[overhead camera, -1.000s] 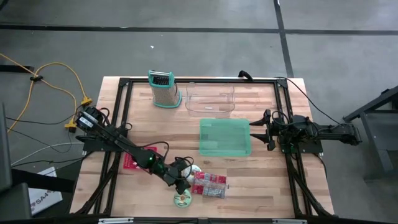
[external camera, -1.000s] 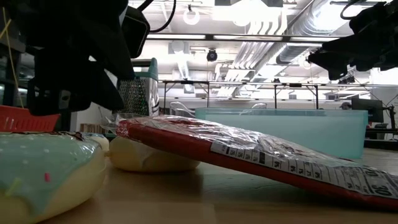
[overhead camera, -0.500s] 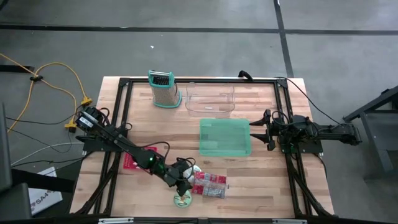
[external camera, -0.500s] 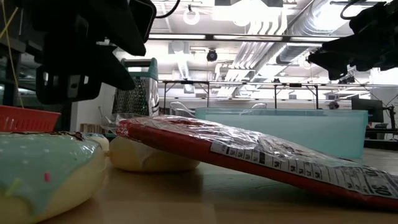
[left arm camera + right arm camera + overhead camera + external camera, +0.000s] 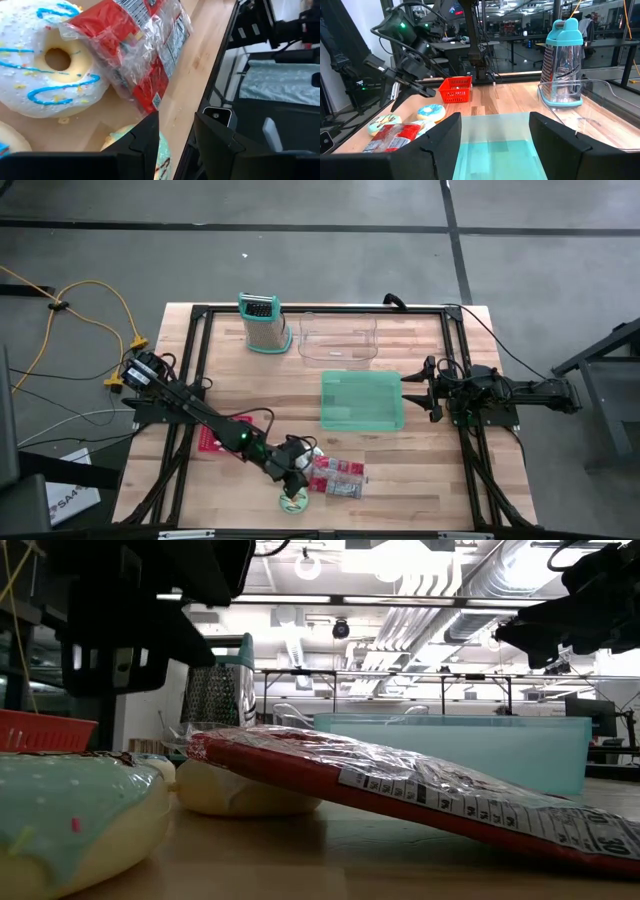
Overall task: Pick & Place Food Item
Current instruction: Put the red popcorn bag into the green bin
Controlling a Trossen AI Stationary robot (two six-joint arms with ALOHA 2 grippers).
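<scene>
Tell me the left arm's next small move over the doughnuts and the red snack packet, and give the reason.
Probably lower the left gripper onto the green doughnut with dark icing lines. Its fingers stand apart and hold nothing, hovering above the food. The crinkly red plastic snack packet leans on another doughnut, leaving this one clear. The right gripper waits by the teal tray.

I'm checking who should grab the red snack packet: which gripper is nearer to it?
Left. The left gripper hovers right beside the red snack packet, empty, at the table's near edge. The right gripper waits farther off, beyond the teal tray.
</scene>
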